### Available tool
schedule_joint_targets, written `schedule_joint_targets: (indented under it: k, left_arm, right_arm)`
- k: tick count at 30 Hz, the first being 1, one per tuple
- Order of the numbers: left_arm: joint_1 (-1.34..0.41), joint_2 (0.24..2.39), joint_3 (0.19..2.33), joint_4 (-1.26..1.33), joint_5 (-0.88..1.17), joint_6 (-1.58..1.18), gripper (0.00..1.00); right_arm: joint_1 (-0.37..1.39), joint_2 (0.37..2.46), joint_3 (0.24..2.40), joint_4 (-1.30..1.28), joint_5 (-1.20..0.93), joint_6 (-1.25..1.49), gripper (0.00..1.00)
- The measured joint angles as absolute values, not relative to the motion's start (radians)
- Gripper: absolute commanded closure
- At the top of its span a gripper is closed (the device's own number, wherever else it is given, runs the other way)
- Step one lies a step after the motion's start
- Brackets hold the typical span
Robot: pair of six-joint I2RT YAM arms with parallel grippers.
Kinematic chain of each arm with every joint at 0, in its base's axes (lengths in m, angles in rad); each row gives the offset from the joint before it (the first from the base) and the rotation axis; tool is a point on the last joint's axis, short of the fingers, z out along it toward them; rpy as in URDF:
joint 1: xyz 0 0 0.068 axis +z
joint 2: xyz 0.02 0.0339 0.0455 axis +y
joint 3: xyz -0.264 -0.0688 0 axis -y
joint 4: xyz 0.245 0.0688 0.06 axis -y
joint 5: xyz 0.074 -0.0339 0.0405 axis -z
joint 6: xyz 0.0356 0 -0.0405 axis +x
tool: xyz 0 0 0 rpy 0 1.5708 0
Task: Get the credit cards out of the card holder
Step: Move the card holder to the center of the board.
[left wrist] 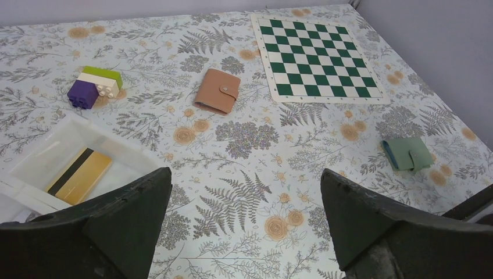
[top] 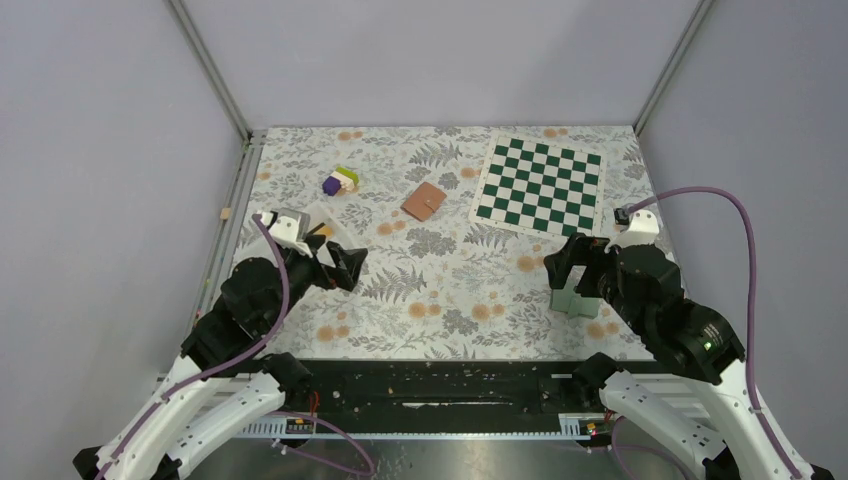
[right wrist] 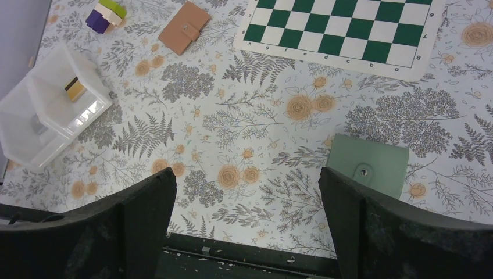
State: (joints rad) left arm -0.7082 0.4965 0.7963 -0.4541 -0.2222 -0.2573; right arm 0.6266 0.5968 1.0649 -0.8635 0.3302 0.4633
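1 credit card (left wrist: 79,174) in white tray (left wrist: 53,150) (brown card holder (left wrist: 216,91) closed).

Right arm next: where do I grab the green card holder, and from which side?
Come straight down with the right tool and pinch the green card holder across two opposite edges, probably. It lies flat and closed with its snap facing up, so only the thin edges offer purchase. The tool stands open close by.

Green-and-white chessboard mat (top: 541,186), purple-white-green block cluster (top: 340,182) and white plastic bin (left wrist: 40,157) on floral tablecloth (top: 440,290).
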Motion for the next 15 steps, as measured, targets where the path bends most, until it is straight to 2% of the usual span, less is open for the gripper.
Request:
schedule_joint_targets:
  k: [15]
  left_arm:
    - [-0.708, 0.490, 0.796, -0.454, -0.223, -0.248, 0.01]
  right_arm:
    - [0.627, 0.591, 1.042, -0.862, 0.356, 0.508, 0.01]
